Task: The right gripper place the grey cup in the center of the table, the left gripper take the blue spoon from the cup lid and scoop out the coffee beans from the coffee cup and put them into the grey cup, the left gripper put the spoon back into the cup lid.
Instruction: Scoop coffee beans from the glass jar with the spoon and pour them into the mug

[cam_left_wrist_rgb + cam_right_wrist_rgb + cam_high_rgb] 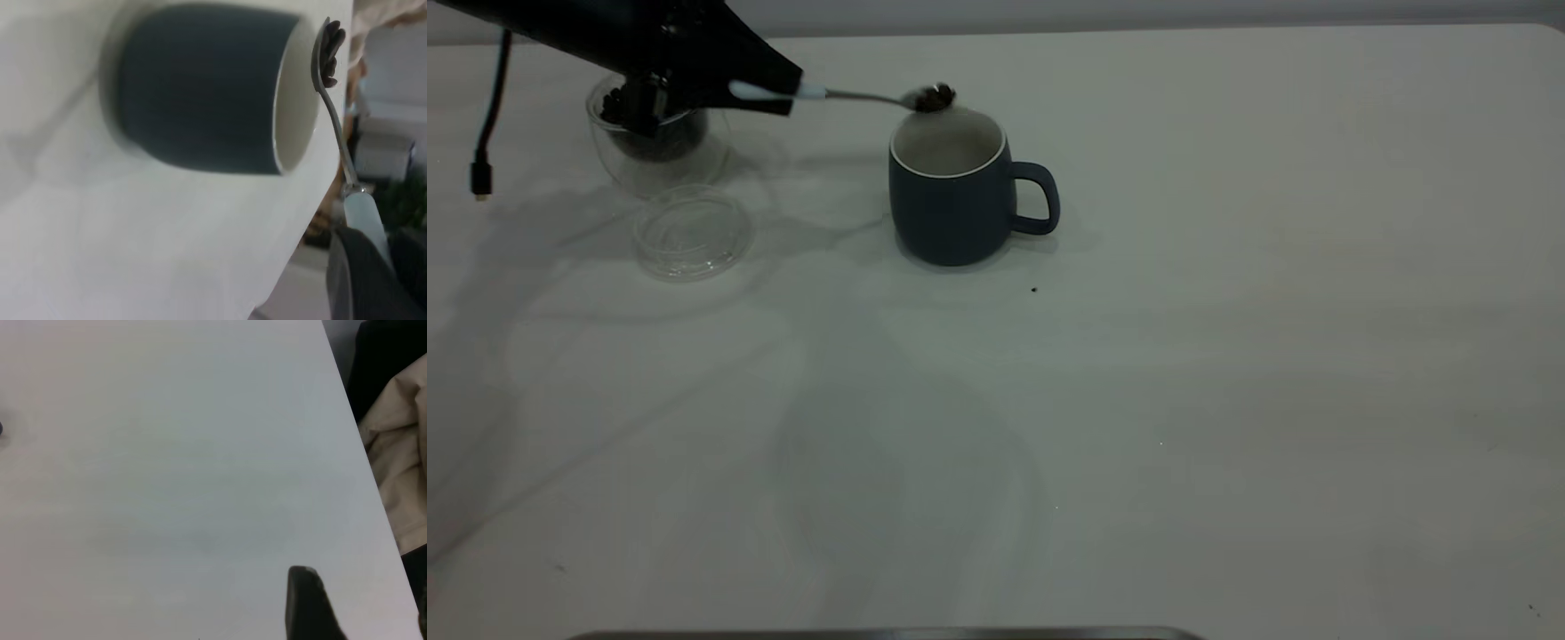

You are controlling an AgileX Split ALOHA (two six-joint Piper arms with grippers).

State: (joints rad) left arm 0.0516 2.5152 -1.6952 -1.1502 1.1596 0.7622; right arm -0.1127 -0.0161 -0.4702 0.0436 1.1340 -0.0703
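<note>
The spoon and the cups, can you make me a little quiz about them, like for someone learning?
1. True or false: the blue spoon carries coffee beans.
2. The spoon's bowl is above which rim? A) grey cup B) coffee cup C) cup lid
3. Fill in: the cup lid lies on the ___.

Key: 1 true. 2 A. 3 table. The left end effector holds the spoon's handle.

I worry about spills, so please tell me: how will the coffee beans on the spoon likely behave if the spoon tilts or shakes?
The coffee beans sit loose and heaped on the shallow bowl of the spoon, so they would probably roll off at a small tilt. They look smooth and rounded, so fallen ones may scatter on the table. The bowl is near the mug's far rim, so some could miss.
</note>
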